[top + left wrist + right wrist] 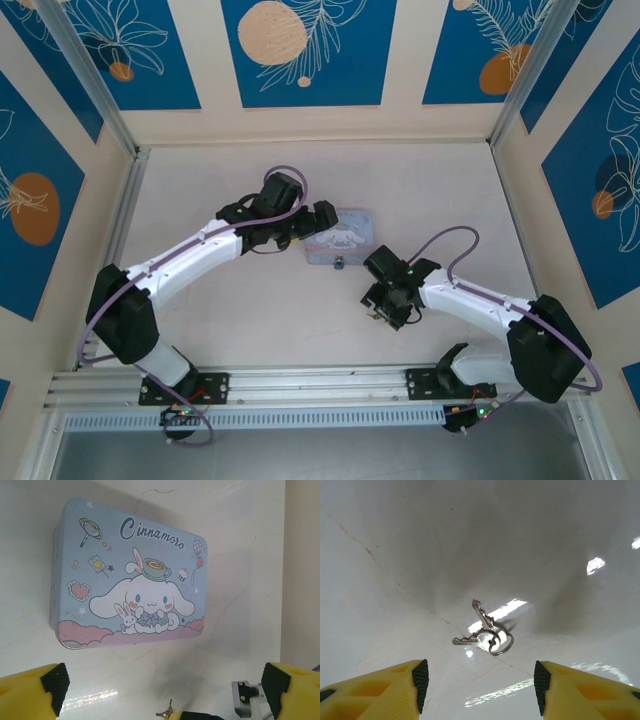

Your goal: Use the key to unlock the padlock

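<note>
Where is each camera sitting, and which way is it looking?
Top external: above and behind the arm bases, looking down at the table; both arms show, with left end effector and right end effector.
Left wrist: on the left arm, facing down at the tin box; its open yellow fingers show at the bottom.
Right wrist: on the right arm, facing down at the key; its yellow fingers show.
Shared: top and left wrist both see the tin box.

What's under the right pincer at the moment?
Two small keys on a ring lie flat on the white table, below the gap of the open right pincer. The key heads overlap at the ring, so the lower one is partly covered.
</note>
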`<action>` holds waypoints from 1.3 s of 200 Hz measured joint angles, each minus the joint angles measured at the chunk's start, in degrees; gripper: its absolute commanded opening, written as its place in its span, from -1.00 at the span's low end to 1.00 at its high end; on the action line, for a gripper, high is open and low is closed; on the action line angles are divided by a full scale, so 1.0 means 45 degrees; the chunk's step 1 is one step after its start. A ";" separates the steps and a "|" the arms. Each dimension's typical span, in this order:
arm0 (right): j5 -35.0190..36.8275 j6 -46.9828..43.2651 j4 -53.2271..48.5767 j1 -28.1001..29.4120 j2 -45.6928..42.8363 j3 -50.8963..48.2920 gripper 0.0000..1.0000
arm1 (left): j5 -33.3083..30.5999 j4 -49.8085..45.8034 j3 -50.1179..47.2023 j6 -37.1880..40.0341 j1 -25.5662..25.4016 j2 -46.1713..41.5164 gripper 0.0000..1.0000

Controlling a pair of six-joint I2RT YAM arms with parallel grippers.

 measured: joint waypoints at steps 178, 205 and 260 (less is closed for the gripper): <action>-0.0219 0.0437 0.0078 -0.0296 0.1880 0.0204 -0.31 | 0.0437 0.0495 0.0005 -0.0005 0.0092 0.0544 1.00; -0.0423 0.0029 -0.0078 -0.0491 0.1885 0.0199 -0.48 | 0.0437 0.0510 0.0005 -0.0010 0.0092 0.0544 1.00; -0.0612 -0.1520 0.0282 -0.0733 0.1841 0.0204 -0.69 | 0.0432 0.0559 -0.0010 -0.0044 0.0092 0.0593 1.00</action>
